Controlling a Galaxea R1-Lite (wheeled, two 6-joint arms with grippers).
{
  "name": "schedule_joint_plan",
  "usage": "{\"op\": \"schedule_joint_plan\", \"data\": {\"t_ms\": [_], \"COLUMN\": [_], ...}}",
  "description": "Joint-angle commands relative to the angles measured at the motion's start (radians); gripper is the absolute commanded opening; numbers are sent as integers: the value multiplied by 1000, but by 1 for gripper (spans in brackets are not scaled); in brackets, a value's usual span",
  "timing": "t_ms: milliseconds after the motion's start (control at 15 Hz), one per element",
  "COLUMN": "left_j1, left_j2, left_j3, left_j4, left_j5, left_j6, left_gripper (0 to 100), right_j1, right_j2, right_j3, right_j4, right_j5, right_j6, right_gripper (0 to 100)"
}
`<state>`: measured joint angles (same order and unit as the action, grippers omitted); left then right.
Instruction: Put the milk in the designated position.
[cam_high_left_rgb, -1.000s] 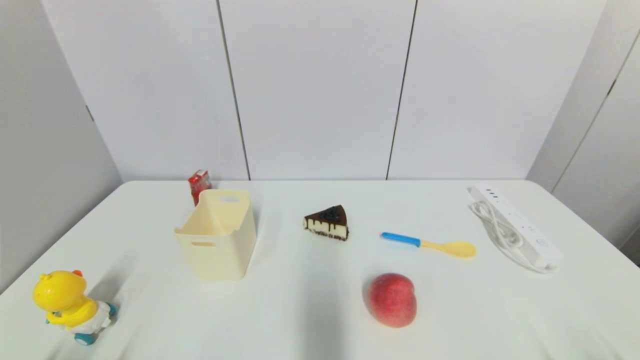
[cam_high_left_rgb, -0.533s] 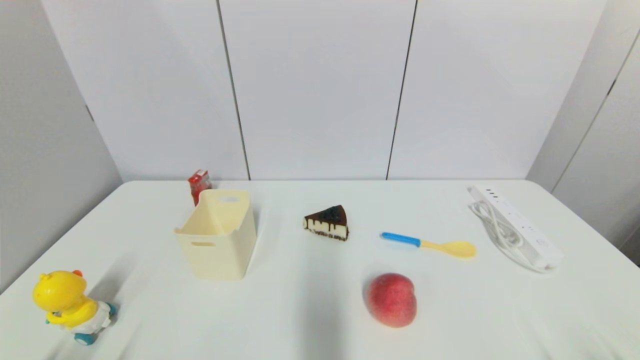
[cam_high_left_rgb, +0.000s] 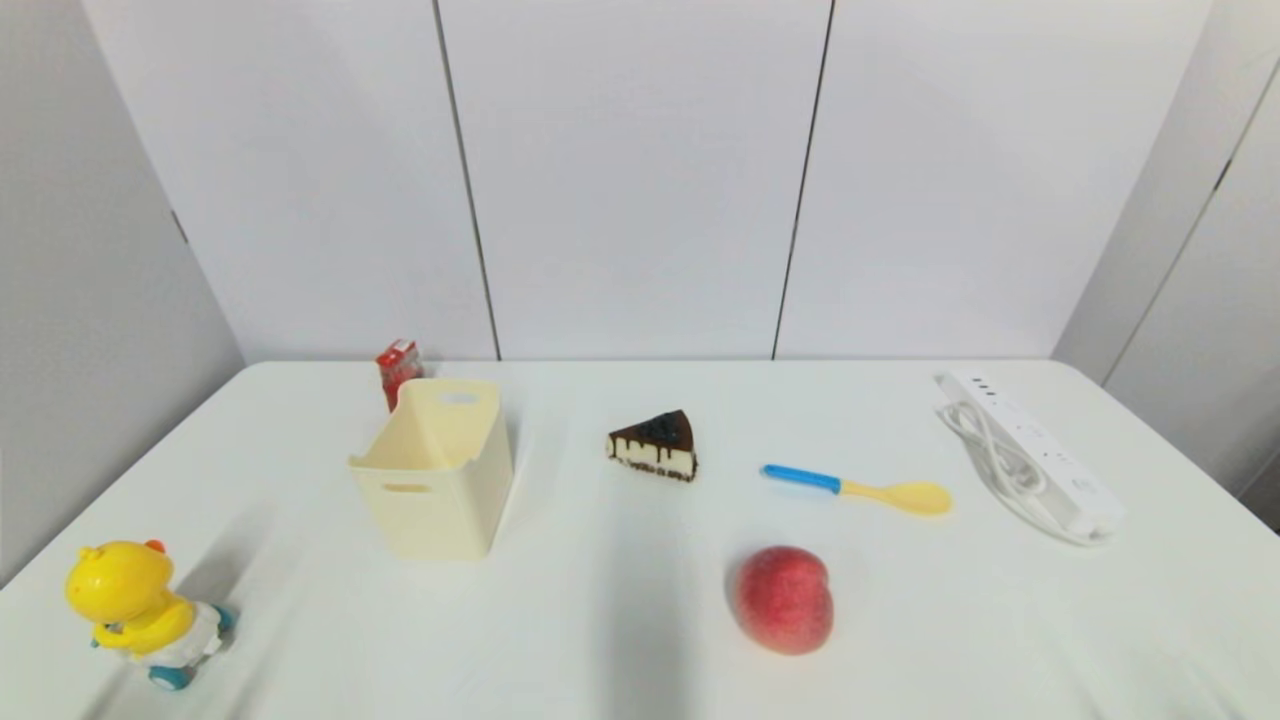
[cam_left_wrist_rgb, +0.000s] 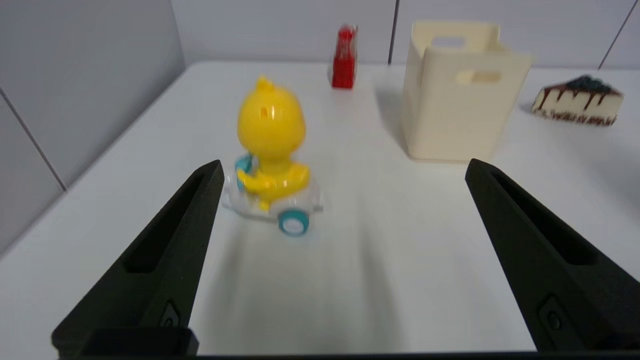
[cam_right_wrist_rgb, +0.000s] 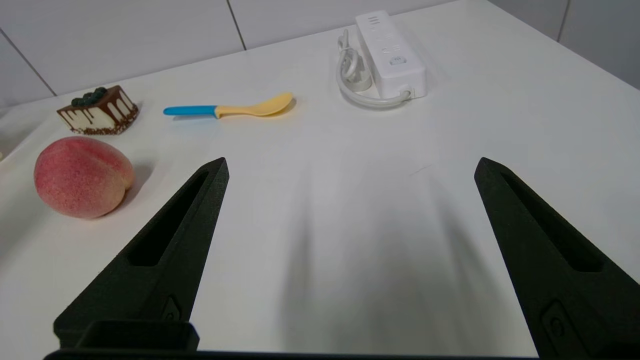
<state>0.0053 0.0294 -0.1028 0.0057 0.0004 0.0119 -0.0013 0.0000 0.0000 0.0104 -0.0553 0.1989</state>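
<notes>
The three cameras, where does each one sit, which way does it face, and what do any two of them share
Head view: above, facing forward and down over the white table; no arm shows.
Left wrist view: behind the open left gripper, low at the near edge, facing the yellow duck toy, the cream bin and the milk.
Right wrist view: behind the open right gripper, facing the peach, spoon and power strip.
Shared: the cake slice shows in both wrist views.

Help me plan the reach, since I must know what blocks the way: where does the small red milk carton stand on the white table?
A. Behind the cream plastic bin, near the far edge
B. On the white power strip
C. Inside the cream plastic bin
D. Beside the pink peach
A: the small red milk carton stands upright on the white table, behind the cream plastic bin and outside it.
</notes>
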Motion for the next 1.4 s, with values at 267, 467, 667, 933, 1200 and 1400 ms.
{"op": "schedule_joint_plan", "data": {"t_ms": [267, 467, 667, 933, 1200, 1400], "left_j1": [48, 48, 33, 21, 21, 22], "left_j2": [940, 1334, 1689, 1917, 1992, 2009], "left_j3": [-897, -1204, -1505, -1617, -1598, -1595], "left_j4": [26, 43, 46, 37, 56, 123], "left_j5": [-3, 0, -10, -189, -234, -232], "left_j6": [114, 102, 106, 109, 123, 134], "left_gripper": [100, 100, 100, 100, 100, 100], "right_j1": [0, 0, 0, 0, 1, 0], "right_j2": [2, 2, 2, 2, 2, 2], "right_j3": [0, 0, 0, 0, 0, 0], "right_j4": [0, 0, 0, 0, 0, 0], "right_j5": [0, 0, 0, 0, 0, 0], "right_j6": [0, 0, 0, 0, 0, 0], "right_gripper": [100, 100, 100, 100, 100, 100]}}
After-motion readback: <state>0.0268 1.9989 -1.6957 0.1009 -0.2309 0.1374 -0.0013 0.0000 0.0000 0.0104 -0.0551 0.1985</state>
